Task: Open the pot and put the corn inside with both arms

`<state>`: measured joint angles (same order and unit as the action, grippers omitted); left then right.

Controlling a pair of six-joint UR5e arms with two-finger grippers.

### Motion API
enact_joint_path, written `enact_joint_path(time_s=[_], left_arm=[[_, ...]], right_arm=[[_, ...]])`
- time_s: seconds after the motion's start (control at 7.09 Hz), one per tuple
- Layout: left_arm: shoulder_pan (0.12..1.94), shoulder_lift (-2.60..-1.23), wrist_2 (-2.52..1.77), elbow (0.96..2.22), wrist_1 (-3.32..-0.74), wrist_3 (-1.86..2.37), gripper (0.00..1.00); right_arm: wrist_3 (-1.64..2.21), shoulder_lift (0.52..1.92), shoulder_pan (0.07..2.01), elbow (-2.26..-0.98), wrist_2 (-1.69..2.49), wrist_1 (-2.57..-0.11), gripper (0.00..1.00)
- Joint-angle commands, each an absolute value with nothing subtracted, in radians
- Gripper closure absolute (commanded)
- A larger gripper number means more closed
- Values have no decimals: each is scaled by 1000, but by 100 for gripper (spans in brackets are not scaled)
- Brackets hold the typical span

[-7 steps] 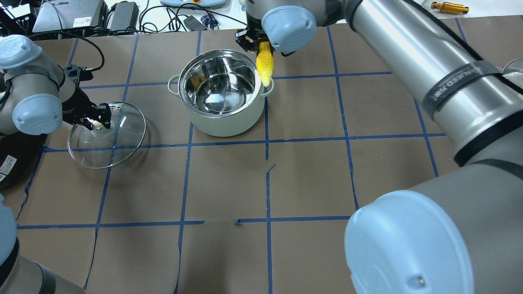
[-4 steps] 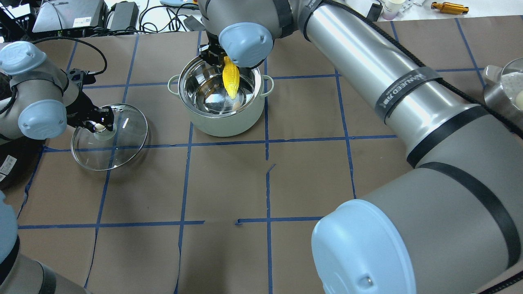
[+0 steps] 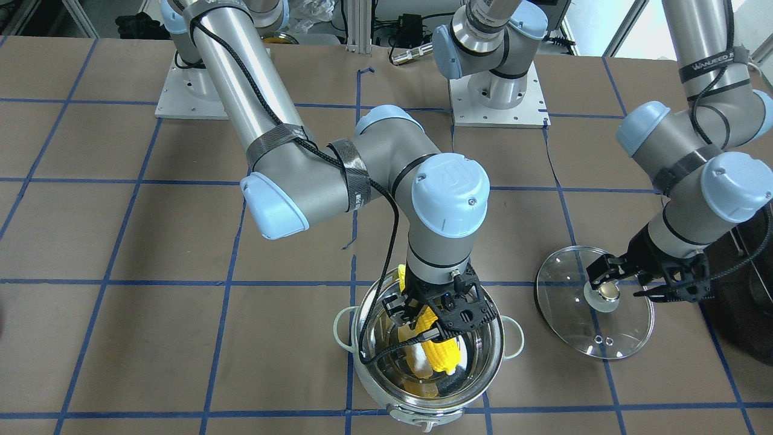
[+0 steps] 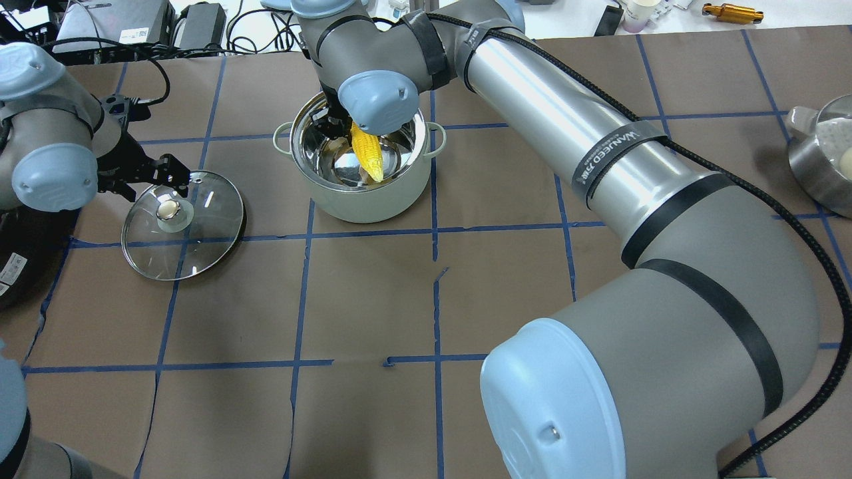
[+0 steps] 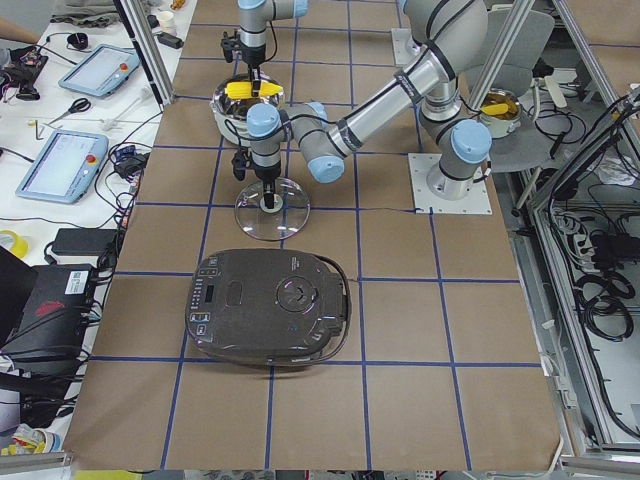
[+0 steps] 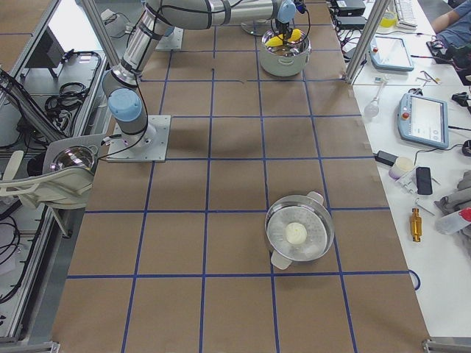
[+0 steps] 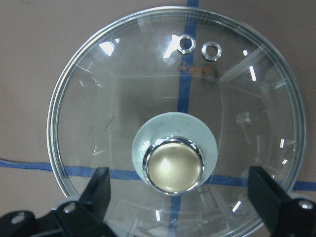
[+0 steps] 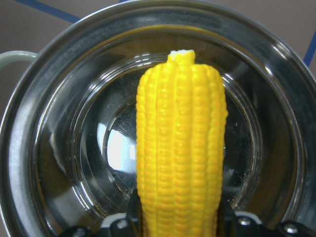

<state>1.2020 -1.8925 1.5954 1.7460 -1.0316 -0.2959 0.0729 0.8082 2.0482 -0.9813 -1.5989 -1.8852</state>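
Yellow corn (image 4: 367, 153) points down into the open steel pot (image 4: 363, 203).

Two high fixed cameras cover your table: one behind the robot looks forward and down, one opposite faces its base. Both share the pot (image 3: 485, 357) under the right gripper (image 3: 426, 326) and the lid (image 3: 578, 327) under the left gripper (image 3: 619, 283). Two end cameras look along the table from afar. Wrist cameras look closely past their own fingers (image 7: 100, 186).
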Motion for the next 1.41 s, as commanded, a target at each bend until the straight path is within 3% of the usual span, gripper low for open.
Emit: enact_joint_path(time_s=[0.0,0.28,0.71,1.27], left_arm=[[1279,-1827,1595,1605,-1268,-211,0],[1363,-1760,1595,1525,-1403,-97,0],[1535,-1636,1608,1511,-1517,101,0],[1586,-1548,1591,1506,-1574,91,2]], right_arm=[[34,799,2046,-968,-1603,-1907,0],[34,811,2043,-966,-1608,-1914,0],[31,1016,1865,-1085,-1598,-1815,0],[31,1423,1539,-1553,-1598,-1723,0]])
